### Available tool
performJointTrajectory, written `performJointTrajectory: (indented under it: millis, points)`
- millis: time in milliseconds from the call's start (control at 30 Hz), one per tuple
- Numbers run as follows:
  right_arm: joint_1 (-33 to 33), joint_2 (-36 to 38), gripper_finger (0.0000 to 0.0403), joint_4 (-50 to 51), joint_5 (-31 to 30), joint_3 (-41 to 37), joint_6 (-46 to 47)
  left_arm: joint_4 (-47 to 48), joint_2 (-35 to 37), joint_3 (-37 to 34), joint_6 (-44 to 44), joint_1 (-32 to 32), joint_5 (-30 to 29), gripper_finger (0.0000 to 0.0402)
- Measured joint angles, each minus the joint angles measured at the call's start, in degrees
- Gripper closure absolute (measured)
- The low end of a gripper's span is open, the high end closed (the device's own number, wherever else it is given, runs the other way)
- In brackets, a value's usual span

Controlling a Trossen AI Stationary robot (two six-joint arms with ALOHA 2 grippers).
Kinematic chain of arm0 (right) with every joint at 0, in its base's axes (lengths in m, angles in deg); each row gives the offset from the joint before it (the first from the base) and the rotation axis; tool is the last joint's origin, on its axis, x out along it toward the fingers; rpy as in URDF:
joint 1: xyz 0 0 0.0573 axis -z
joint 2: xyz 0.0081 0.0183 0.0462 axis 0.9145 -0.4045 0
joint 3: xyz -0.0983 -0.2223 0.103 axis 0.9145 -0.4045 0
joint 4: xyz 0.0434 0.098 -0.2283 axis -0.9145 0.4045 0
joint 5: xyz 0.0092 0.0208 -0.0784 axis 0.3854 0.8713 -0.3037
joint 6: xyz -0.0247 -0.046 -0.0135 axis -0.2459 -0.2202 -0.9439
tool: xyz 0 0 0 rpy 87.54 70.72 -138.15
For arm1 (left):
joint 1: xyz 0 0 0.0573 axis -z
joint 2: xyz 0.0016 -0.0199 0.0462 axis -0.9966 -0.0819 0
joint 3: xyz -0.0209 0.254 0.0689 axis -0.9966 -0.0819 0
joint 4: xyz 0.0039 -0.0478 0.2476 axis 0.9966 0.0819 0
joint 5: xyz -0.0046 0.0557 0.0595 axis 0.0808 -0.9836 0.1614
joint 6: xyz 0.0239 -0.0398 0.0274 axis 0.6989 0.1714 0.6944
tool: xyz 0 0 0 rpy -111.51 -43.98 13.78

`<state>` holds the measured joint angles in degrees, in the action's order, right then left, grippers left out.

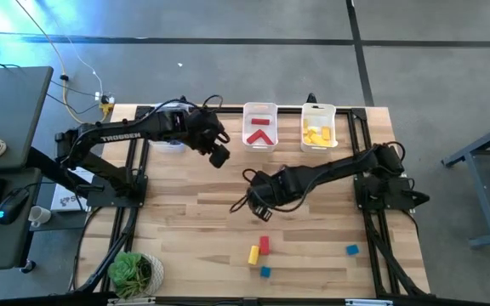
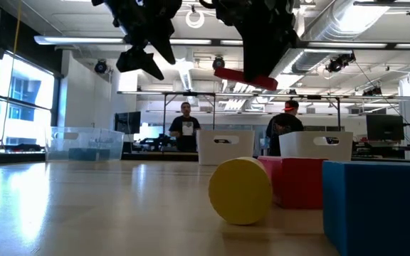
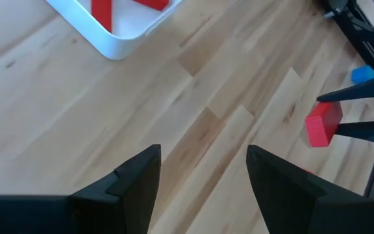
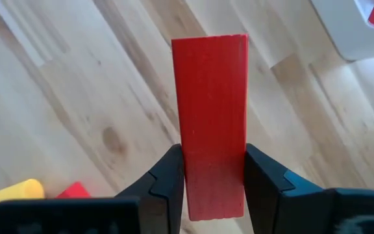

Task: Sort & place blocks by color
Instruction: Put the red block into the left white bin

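1. Two arms over the table (image 1: 194,212): the left pincer (image 1: 219,156) hangs wide open and empty at upper centre.
2. Bins at the top edge: the red bin (image 1: 260,109), the yellow bin (image 1: 319,108).
3. Right pincer (image 4: 213,179), frame centre, is clamped on a red bar (image 4: 211,123), lifted clear.
4. Loose blocks (image 1: 259,252) lie at lower centre.
5. Step: carrying. Next, probably, move above the red bin and release.

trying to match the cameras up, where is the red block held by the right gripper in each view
High view: not visible, hidden under the right gripper at table centre.
Low view: red block held high, top centre.
Left wrist view: red block at the right edge, between dark fingers.
Right wrist view: red block upright, centre.
Shared landmark: white bin with red blocks.
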<state>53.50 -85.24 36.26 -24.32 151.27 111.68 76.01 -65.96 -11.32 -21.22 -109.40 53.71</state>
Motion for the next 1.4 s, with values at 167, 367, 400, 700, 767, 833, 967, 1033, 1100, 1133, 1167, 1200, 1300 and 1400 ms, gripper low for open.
performJointTrajectory:
  millis: [167,367,400,700,767,833,967,1033,1100,1133,1167,1200,1300,1400]
  points:
    - [1.8,0.0,0.0304,0.0,-1.44,0.0,-3.87,-0.68,0.0,0.0,0.47,-1.12,-0.04,0.0186]
    - [3.87,0.0,0.0304,-0.02,-2.38,0.0,-11.85,-1.83,0.0,0.0,-1.25,-2.19,1.52,0.0186]
    - [4.21,0.01,0.0304,-0.02,-2.2,0.0,-13.31,-1.9,0.0,0.0,-2.06,-2.35,2.21,0.0186]
    - [6.68,2.94,0.0304,-2.22,-1.99,0.01,-23.2,-3.12,0.0,0.01,-6.74,-3.14,3.67,0.0186]
    - [7.03,3.95,0.0304,-3.45,-2.22,0.02,-24.7,-3.29,0.0,0.0,-8.09,-3.16,3.87,0.0186]
    - [7.33,4.79,0.0304,-4.55,-2.54,0.02,-26.19,-3.79,0.0,0.0,-9.08,-3.16,4.34,0.0186]
    - [7.88,5.64,0.0304,-6.22,-2.72,0.04,-28.82,-6.59,0.0,0.0,-11.93,-2.69,6.6,0.0186]
    - [8.17,5.75,0.0304,-6.59,-2.75,0.04,-29.78,-8.45,0.0,0.0,-13.0,-2.1,7.03,0.0186]
    - [8.28,5.79,0.0304,-7.48,-2.81,0.04,-30.48,-10.08,0.0,0.0,-13.96,-1.38,7.06,0.0186]
    - [8.28,5.79,0.0304,-7.88,-3.09,0.04,-30.75,-10.57,0.0,0.0,-14.55,-0.97,7.06,0.0186]
    - [8.28,5.79,0.0304,-8.22,-3.58,0.04,-30.79,-11.05,0.0,0.0,-15.19,-0.5,7.06,0.0186]
    - [8.28,5.79,0.0304,-8.71,-4.14,0.04,-30.81,-11.46,0.0,0.0,-15.84,-0.04,7.06,0.0186]
    - [8.52,5.79,0.0304,-10.28,-4.34,0.04,-31.42,-12.74,0.0,0.0,-17.11,1.37,7.04,0.0186]
    - [8.52,5.79,0.0304,-12.24,-4.37,0.04,-31.48,-12.92,-0.02,0.0,-18.12,2.7,6.49,0.0186]
